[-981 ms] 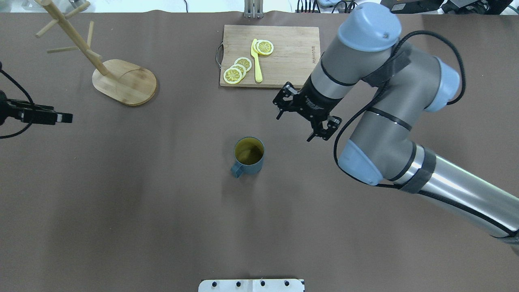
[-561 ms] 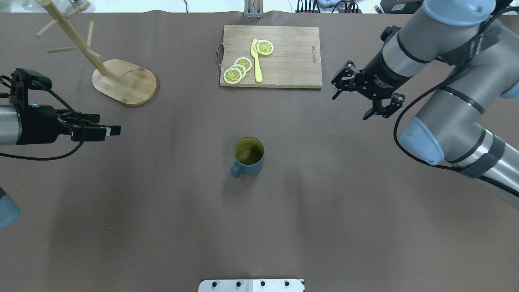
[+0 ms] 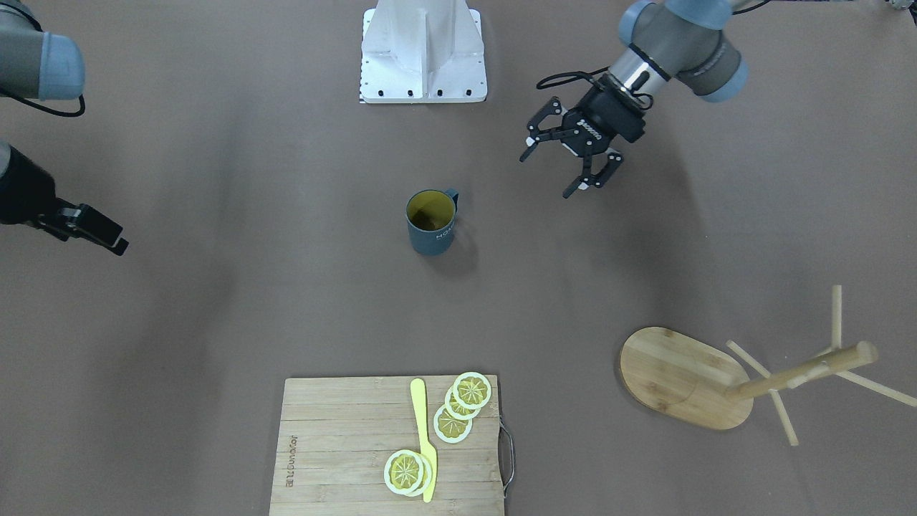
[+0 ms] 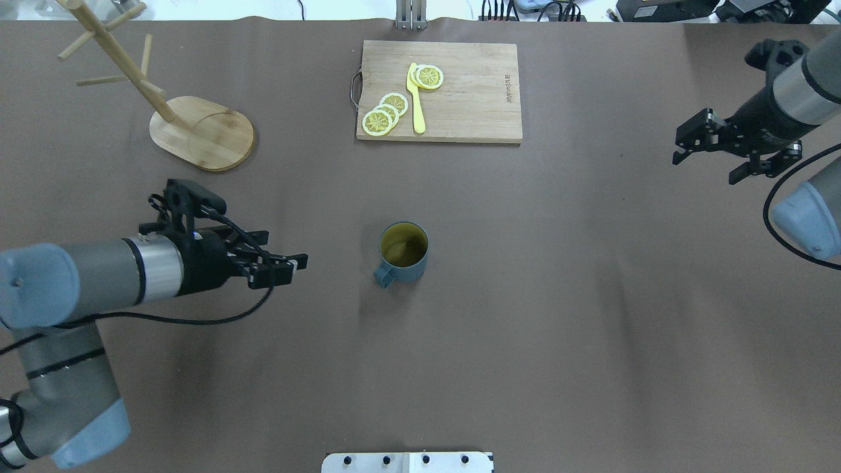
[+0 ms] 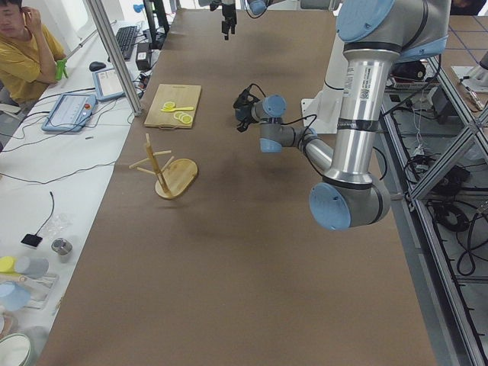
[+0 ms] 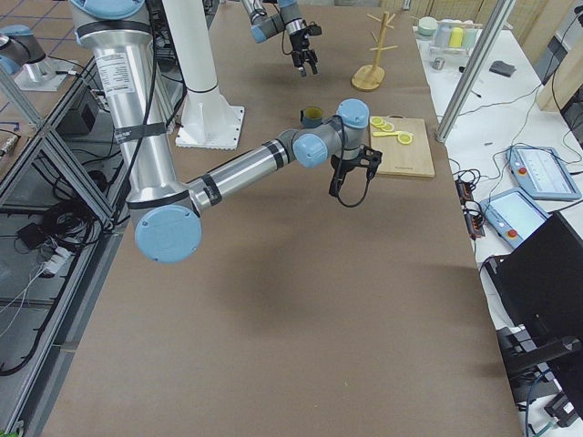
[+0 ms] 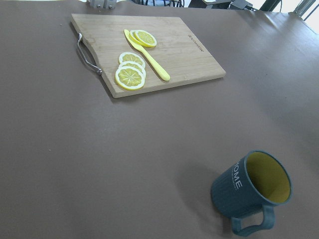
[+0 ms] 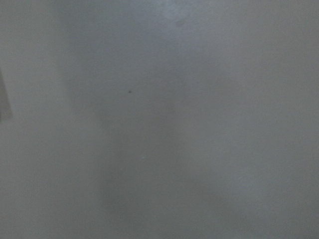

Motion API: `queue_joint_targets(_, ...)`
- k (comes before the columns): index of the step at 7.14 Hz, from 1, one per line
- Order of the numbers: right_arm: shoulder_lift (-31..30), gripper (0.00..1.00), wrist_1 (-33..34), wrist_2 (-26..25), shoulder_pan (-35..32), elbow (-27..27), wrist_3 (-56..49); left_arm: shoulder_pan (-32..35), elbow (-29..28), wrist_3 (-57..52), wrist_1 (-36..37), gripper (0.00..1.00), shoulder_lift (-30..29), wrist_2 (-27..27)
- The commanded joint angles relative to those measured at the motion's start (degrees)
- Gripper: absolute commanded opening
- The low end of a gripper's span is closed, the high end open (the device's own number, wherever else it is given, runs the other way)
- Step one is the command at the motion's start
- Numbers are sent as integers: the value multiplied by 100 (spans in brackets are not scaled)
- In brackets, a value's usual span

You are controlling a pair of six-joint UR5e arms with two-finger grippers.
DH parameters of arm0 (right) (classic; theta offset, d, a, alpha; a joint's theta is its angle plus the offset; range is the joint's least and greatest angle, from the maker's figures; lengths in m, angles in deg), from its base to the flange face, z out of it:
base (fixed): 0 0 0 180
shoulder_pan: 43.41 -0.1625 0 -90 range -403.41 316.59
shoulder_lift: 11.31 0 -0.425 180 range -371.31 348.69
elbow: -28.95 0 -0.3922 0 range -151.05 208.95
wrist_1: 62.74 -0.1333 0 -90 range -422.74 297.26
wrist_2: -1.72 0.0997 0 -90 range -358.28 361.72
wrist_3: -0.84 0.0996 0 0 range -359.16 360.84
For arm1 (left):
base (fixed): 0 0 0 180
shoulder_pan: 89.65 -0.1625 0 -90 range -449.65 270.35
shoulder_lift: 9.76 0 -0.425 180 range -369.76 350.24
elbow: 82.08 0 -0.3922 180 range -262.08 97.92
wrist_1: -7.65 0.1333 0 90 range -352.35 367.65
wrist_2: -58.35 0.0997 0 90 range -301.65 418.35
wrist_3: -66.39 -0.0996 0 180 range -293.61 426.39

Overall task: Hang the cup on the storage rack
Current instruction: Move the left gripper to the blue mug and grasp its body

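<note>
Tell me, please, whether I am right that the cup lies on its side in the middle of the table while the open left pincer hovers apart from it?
Not quite: the cup stands upright, mouth up, as the overhead exterior view shows. The rest holds: it is in the middle of the table, and the open left pincer hovers apart from it.

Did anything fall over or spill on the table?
No, nothing looks wrong. The cup stands upright, the storage rack stands on its base, and the lemon slices and yellow knife lie neatly on the cutting board.
</note>
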Motion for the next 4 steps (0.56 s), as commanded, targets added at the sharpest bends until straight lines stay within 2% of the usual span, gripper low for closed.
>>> queue_joint_targets(1, -247, 99, -46, -157, -230, 222, -714, -795, -447, -332, 186, 97, -485, 994)
queue_joint_targets(2, -230, 99, -46, -298, -230, 275, -741, -796, -579, -787, 187, 97, -599, 1005)
queue_joint_targets(3, -238, 99, -46, -299, -230, 267, -741, -822, -980, -809, 152, 97, -861, 1170)
queue_joint_targets(4, -239, 99, -46, -291, -230, 249, -750, -927, -1402, -827, -5, 97, -1211, 1537)
